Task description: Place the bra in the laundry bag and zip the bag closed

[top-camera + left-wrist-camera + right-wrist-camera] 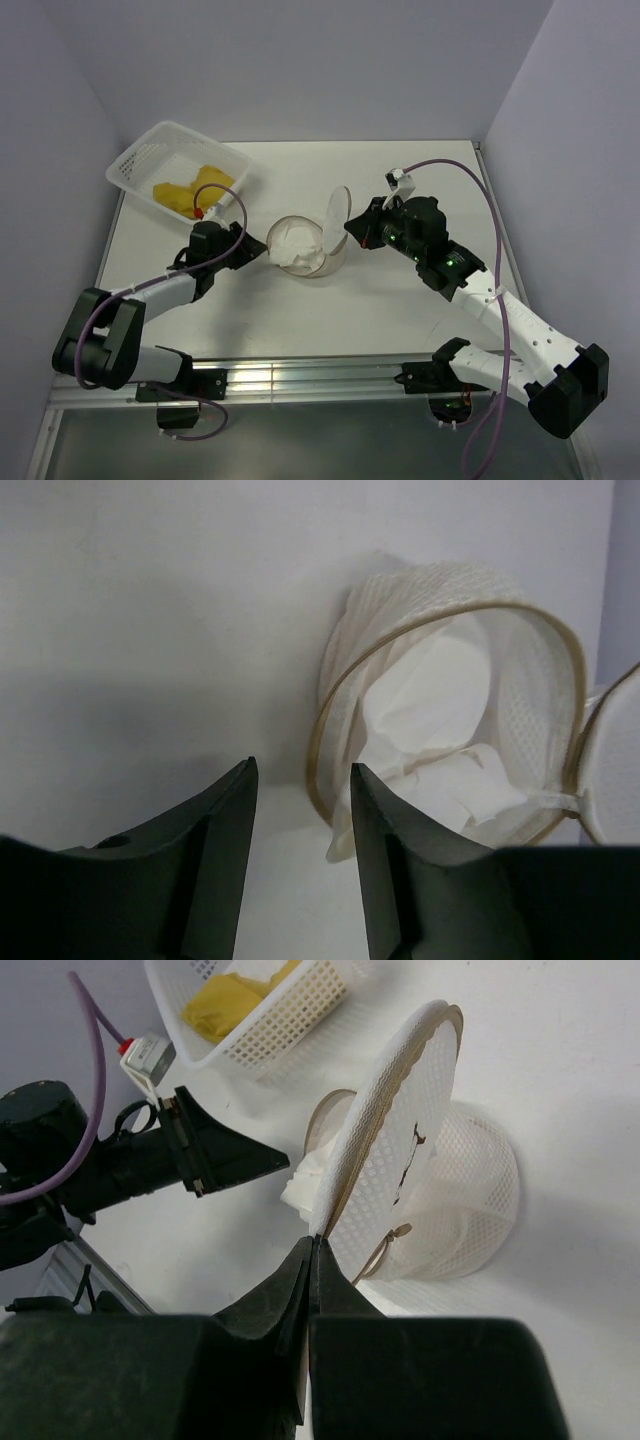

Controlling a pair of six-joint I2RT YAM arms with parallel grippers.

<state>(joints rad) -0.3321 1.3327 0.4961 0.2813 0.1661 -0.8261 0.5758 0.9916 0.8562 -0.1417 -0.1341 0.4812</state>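
Laundry bag [318, 262] near the middle of the counter [330, 320], mouth upward, with the white bra [293, 243] mostly inside. Round lid [338, 212] upright at the 2 o'clock side of the bag, pinched at its rim by the right fingers [352, 228], pressed together on it. Left fingers [252, 252] at 9 o'clock, just beside the bag wall, parted and holding nothing.

Probably the closing step. Lower the lid slowly onto the hoop [330, 695], push any bra cloth below the rim first, steady the bag with the left fingers, then look for the zipper pull, not clearly identifiable anywhere.

Only in the right wrist view: black mark [412, 1155] on the lid, and the pinch itself. In all views: bra cloth hanging out over the hoop. Basket [150, 160] well apart at 10 o'clock.
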